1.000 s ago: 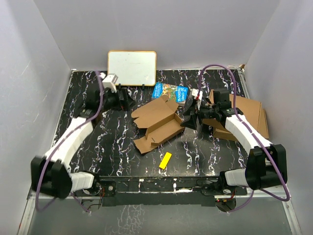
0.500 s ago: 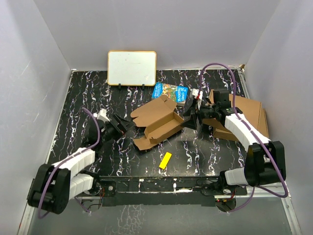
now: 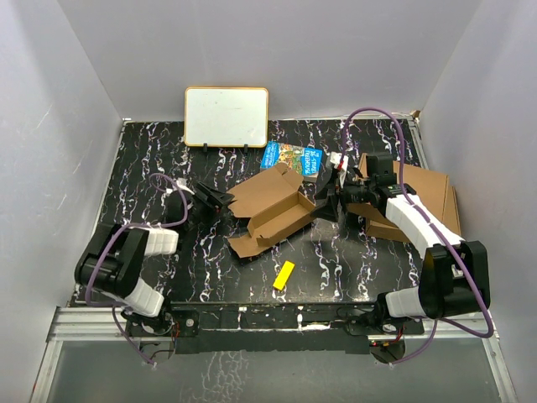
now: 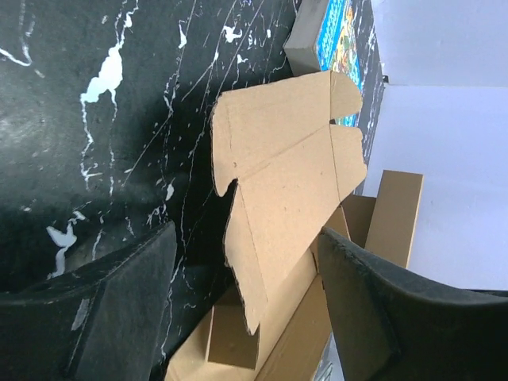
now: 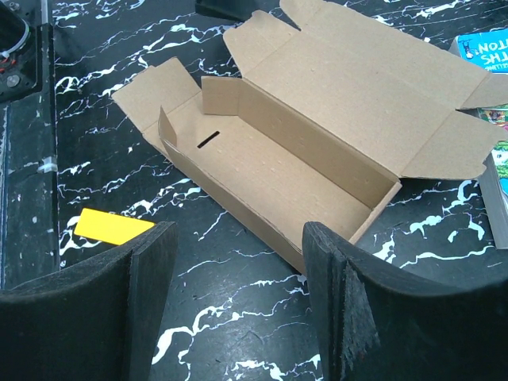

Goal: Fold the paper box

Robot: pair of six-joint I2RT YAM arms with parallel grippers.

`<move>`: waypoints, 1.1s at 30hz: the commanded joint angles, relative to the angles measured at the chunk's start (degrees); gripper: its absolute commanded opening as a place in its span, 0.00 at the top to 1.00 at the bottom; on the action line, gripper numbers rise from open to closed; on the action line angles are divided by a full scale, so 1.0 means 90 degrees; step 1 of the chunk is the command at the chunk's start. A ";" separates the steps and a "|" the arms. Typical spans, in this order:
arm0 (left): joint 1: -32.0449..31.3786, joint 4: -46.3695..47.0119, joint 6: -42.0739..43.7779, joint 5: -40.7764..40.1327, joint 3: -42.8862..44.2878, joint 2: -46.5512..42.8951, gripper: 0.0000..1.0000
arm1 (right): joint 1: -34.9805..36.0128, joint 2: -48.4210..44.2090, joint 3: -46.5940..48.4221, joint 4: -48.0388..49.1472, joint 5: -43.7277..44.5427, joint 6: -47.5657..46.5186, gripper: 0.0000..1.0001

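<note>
you've got the left end effector (image 4: pixel 248 238) spread around the brown cardboard paper box's (image 3: pixel 273 210) lid flap, apparently to fold it. right end effector (image 5: pixel 238 230), spread and empty, looks poised to brace the end.

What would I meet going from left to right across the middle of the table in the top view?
Left gripper → paper box → right gripper → stack of cardboard boxes.

Looking at white plastic shells over the long links of the left arm (image 3: pixel 155 242) and right arm (image 3: pixel 413 220), with chunky black joint housings in between. Thin purple cable (image 3: pixel 370 112) looped along each one. Left gripper (image 4: pixel 248 234) and right gripper (image 5: pixel 238 230): broad matte-black fingers (image 5: pixel 361 317), kinda grainy, foam-like surface.
</note>
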 commanded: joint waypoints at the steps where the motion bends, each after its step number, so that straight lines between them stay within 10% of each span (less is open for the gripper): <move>1: -0.0250 0.0346 -0.0251 -0.0250 0.0464 0.0317 0.34 | -0.0037 -0.0043 -0.0034 0.0368 -0.0263 -0.0083 0.31; 20: -0.0633 0.0771 0.0855 0.0271 0.0990 0.0725 1.00 | -0.0119 -0.0077 0.0006 0.0351 -0.0450 0.0005 0.32; 33: -0.0369 0.1776 0.3343 0.2886 0.1303 -0.0225 1.00 | -0.1054 -0.0579 -0.0065 0.1263 -0.0594 0.1347 0.22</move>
